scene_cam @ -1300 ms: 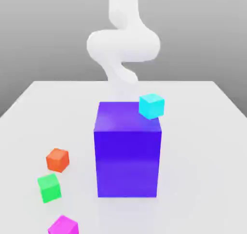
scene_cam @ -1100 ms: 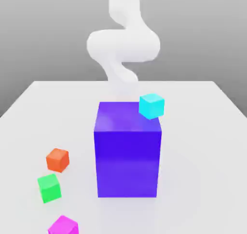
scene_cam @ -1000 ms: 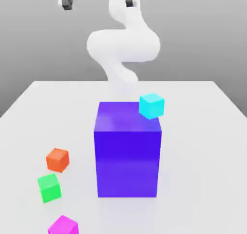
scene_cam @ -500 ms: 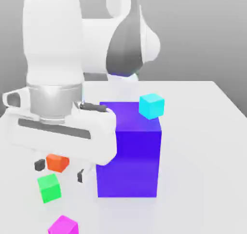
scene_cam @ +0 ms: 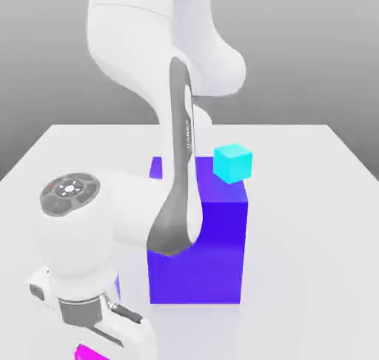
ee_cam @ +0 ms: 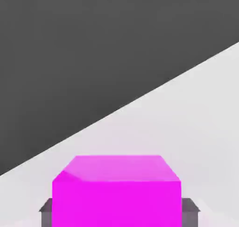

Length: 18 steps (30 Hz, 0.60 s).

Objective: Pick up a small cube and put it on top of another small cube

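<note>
Pincer (ee_cam: 116, 216) closed in on the pink cube (ee_cam: 116, 200), one finger against each of two opposite sides, only as far apart as the cube is wide; half a second ago it hung open, short of this cube; so approach done, grip looks square, lift next; cannot tell whether cube has left the worktop (scene_cam: 303, 277); farther out, blue block (scene_cam: 222, 240), cyan cube (scene_cam: 232, 164) on top, a possible target, though high and near the edge
</note>
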Motion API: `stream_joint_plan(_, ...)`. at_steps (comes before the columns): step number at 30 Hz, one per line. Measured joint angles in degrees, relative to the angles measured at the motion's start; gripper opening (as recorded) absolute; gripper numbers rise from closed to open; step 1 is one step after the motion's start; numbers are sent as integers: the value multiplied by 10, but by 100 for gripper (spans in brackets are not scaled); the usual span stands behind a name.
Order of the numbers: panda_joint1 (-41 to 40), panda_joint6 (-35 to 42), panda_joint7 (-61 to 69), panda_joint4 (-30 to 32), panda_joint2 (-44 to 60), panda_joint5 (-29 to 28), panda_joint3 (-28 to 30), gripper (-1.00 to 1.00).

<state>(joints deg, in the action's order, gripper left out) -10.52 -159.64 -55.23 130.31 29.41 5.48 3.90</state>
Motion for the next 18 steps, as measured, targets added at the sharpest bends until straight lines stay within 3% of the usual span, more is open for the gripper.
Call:
stream_joint_plan(7, 8, 65, -11, 27, -93, -11, 16, -100)
stream_joint_plan(12, -18, 76, -44, 121, -196, -10, 56, -100)
stream_joint_plan(16, -59, 79, -97, 200, -280, -45, 86, -100)
stream_joint_plan(18, -71, 55, -99, 214, -269, -41, 83, -100)
